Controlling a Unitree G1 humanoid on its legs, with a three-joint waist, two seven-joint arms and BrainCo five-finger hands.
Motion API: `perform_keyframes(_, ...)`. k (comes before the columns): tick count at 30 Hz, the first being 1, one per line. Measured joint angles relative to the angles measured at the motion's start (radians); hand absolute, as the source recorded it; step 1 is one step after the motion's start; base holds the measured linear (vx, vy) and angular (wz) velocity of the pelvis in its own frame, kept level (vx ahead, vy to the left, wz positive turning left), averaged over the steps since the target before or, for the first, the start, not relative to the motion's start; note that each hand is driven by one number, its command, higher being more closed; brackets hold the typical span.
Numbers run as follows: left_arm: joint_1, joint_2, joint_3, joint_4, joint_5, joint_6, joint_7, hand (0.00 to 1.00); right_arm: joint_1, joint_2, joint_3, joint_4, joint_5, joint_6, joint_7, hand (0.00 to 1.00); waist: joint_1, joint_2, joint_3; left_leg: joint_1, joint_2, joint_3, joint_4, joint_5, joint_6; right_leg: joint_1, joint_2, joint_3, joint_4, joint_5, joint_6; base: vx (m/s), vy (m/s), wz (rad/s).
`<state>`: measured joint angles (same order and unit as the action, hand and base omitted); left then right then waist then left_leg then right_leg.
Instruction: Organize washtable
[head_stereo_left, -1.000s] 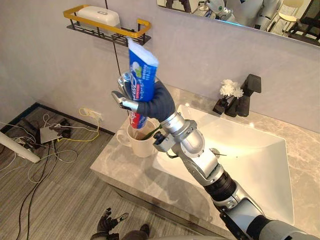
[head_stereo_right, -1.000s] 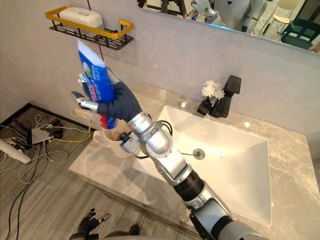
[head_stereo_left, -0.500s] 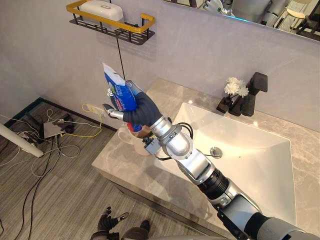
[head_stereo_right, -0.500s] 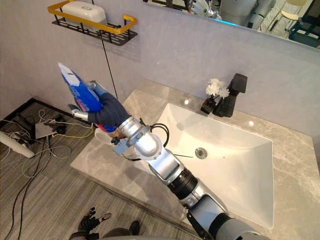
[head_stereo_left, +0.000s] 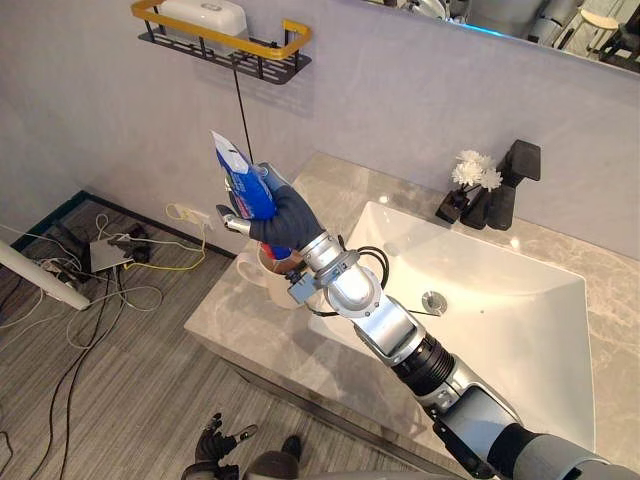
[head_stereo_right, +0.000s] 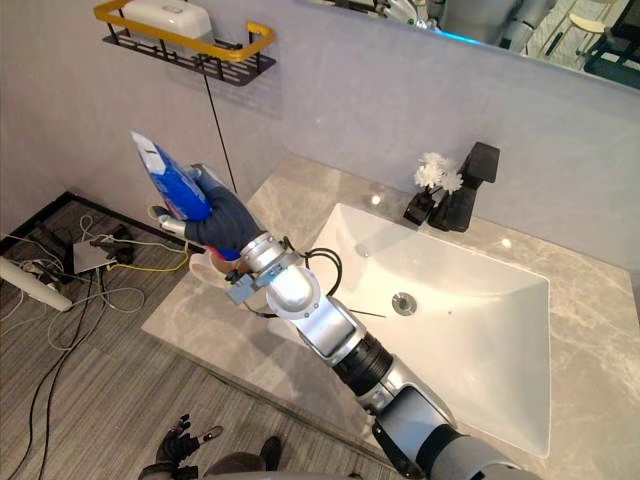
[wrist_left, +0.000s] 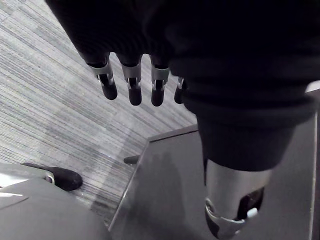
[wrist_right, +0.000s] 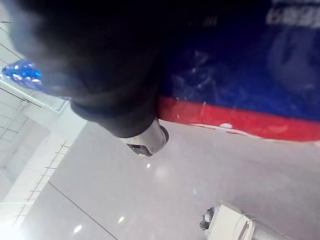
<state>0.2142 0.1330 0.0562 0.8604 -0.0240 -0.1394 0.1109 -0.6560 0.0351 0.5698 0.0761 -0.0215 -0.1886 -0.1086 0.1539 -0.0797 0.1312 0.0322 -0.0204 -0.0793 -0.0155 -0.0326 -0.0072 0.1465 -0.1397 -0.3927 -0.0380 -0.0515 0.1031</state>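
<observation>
My right hand (head_stereo_left: 288, 215) is shut on a blue and white toothpaste tube (head_stereo_left: 240, 180) with a red band at its lower end (wrist_right: 240, 120). The tube tilts up and to the left, its lower end just above a white mug (head_stereo_left: 268, 287) at the left end of the marble counter (head_stereo_left: 250, 325). The hand hides most of the mug's mouth. My left hand (head_stereo_left: 216, 446) hangs low beside the counter's front, and its fingers (wrist_left: 131, 85) are straight over the floor.
A black and yellow wall shelf (head_stereo_left: 225, 38) with a white soap box (head_stereo_left: 205, 14) hangs above the mug. The white sink basin (head_stereo_left: 490, 310) lies to the right, with a black tap (head_stereo_left: 512, 178) and white flowers (head_stereo_left: 472, 174) behind it. Cables cover the floor (head_stereo_left: 100, 260) at left.
My right hand has come down from near the shelf towards the mug, and the tube has tipped from upright to leaning left. The camera has shifted a little.
</observation>
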Motion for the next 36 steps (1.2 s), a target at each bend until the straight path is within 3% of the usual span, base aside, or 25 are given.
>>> perform_keyframes(31, -0.001, -0.003, -0.012, -0.002, -0.001, -0.001, -0.003, 0.00, 0.036, -0.001, -0.017, 0.105, 0.004, 0.017, 0.023, 1.00, 0.000, 0.018, 0.013, -0.008, 0.000, -0.005, 0.009, -0.001, -0.002, 0.001, 0.000, -0.011, 0.000, 0.000, 0.000, 0.00, 0.000, 0.00)
perform_keyframes(32, -0.001, -0.003, -0.012, -0.002, -0.001, -0.001, -0.003, 0.00, 0.036, -0.001, -0.017, 0.105, 0.004, 0.017, 0.024, 0.00, 0.000, 0.018, 0.013, -0.009, -0.001, -0.005, 0.010, -0.001, -0.002, 0.001, 0.000, -0.012, 0.000, 0.000, 0.000, 0.00, 0.000, 0.00)
perform_keyframes(36, -0.001, -0.002, -0.014, -0.003, -0.001, -0.002, -0.003, 0.00, 0.039, -0.001, -0.017, 0.106, 0.004, 0.018, 0.024, 0.00, 0.000, 0.019, 0.014, -0.014, -0.001, -0.013, 0.016, -0.001, -0.002, 0.000, 0.000, -0.015, 0.000, 0.000, 0.000, 0.00, 0.000, 0.02)
